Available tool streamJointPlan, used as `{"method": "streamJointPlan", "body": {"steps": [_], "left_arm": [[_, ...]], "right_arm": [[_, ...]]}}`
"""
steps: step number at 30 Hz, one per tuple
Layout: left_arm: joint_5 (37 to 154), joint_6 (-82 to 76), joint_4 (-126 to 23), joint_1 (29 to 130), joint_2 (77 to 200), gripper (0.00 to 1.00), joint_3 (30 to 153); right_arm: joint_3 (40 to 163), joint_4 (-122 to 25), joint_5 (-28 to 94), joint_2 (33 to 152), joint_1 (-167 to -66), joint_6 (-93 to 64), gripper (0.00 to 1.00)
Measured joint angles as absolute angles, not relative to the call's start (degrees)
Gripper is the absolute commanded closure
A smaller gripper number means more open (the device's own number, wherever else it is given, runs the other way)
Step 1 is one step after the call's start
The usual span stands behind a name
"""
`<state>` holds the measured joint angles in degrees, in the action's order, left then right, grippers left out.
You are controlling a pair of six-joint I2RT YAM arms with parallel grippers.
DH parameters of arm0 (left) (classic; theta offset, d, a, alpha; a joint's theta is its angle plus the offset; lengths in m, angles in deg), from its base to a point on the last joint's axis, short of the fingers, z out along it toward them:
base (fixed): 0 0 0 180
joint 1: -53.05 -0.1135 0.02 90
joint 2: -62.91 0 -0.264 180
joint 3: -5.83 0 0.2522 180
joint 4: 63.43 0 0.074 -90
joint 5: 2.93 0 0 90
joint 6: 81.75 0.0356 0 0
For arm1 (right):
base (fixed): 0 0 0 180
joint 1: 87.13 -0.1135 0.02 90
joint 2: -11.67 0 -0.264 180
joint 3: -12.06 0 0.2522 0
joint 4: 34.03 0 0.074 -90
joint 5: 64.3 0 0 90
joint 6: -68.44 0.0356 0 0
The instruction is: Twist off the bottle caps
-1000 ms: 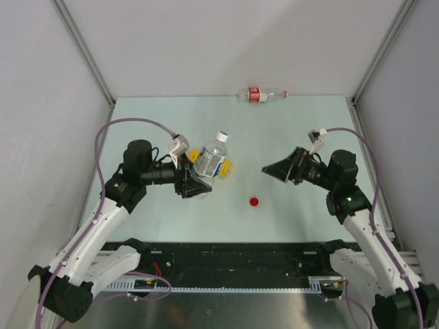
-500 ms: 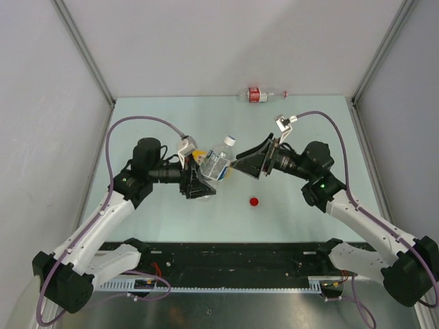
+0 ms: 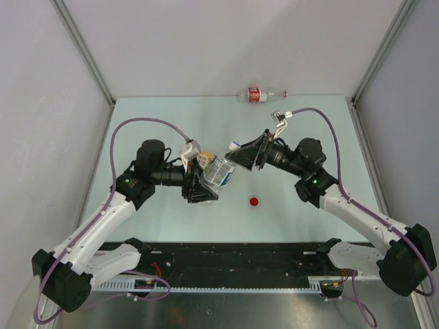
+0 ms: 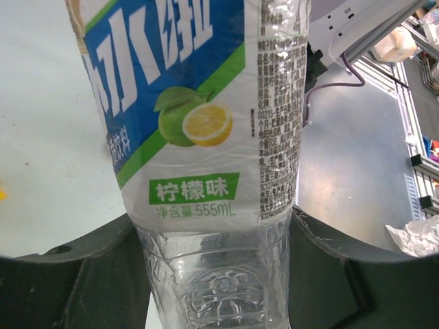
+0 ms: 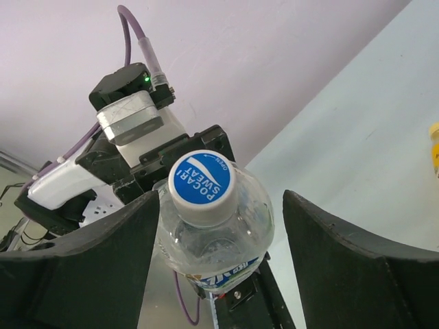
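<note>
My left gripper [image 3: 204,186] [image 4: 216,281] is shut on the base of the short clear bottle [image 3: 219,171] [image 4: 206,103], which has a blue and white label, and holds it tilted above the table. Its white cap [image 5: 202,186] [image 3: 234,145] is still on the neck and points at my right gripper [image 3: 233,155] [image 5: 219,233]. That gripper is open, with one jaw on each side of the cap and bottle shoulder [image 5: 219,250]. A loose red cap [image 3: 254,202] lies on the table. The slim clear bottle [image 3: 260,94] with a red label lies at the back edge. The yellow bottle [image 3: 201,157] is mostly hidden behind the held bottle.
Grey walls close in the pale green table [image 3: 137,116] on the left, back and right. The arm bases and a black rail [image 3: 233,253] run along the near edge. A yellow patch [image 5: 434,147] shows at the right edge of the right wrist view.
My right arm has swung left from the right side, and its open jaws now sit around the cap. My left gripper has shifted slightly right and tilted the bottle toward it.
</note>
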<state>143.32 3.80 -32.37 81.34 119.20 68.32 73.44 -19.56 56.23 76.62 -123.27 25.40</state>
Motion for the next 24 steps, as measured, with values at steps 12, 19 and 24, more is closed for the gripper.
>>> {"method": "streamJointPlan", "body": {"steps": [12, 19, 24], "left_arm": [[144.28, 3.69, -32.44, 82.74, 119.51, 0.41, 68.21], [143.25, 3.8, -32.46, 84.97, 119.9, 0.12, 68.47], [141.17, 4.17, -32.37, 87.73, 122.7, 0.01, 73.1]], "right_arm": [[74.47, -20.87, 52.05, 74.93, -125.34, 23.28, 0.98], [74.47, -25.25, 50.96, 71.85, -125.91, 22.56, 1.0], [74.47, -29.75, 47.66, 67.26, -126.68, 20.66, 1.0]]}}
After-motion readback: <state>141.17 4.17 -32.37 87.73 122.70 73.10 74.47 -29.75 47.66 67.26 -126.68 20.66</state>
